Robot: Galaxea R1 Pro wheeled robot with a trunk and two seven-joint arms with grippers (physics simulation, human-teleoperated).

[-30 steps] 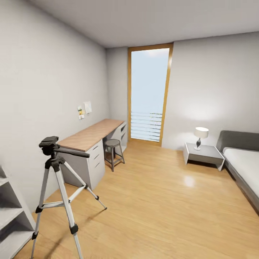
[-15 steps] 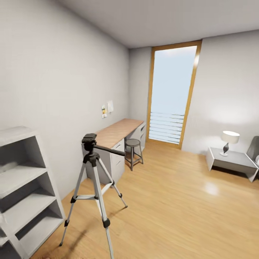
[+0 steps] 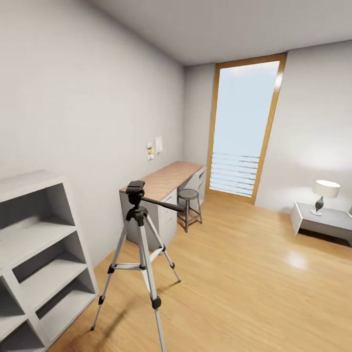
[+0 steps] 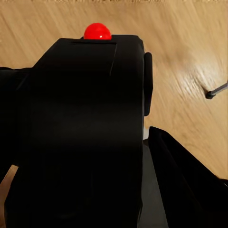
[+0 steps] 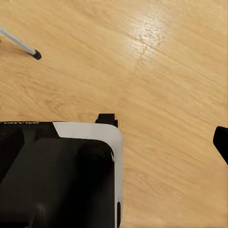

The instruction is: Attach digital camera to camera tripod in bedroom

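Note:
The camera tripod (image 3: 142, 230) stands on the wood floor of the bedroom, beside the desk. It has silver-grey legs and a black head (image 3: 135, 188) with a long pan handle. In the left wrist view the black digital camera (image 4: 95, 109), with a red dot (image 4: 97, 32) on top, sits between dark fingers. My left gripper (image 4: 90, 156) is shut on it above the floor. One black fingertip (image 5: 221, 142) of my right gripper shows over bare floor with nothing held. One tripod foot (image 5: 36, 54) shows in the right wrist view.
A white cube shelf (image 3: 34, 244) stands against the left wall, close to the tripod. Beyond the tripod are a wood-topped desk (image 3: 166, 182) and a round stool (image 3: 188, 194). A tall window (image 3: 244, 132) is set in the far wall, and a low side table with a lamp (image 3: 324, 193) stands at right.
The whole head view has swung left and moved forward. The shelf has come into view, the bed has left it, and the tripod now sits nearer the picture's middle. The tripod itself has not moved.

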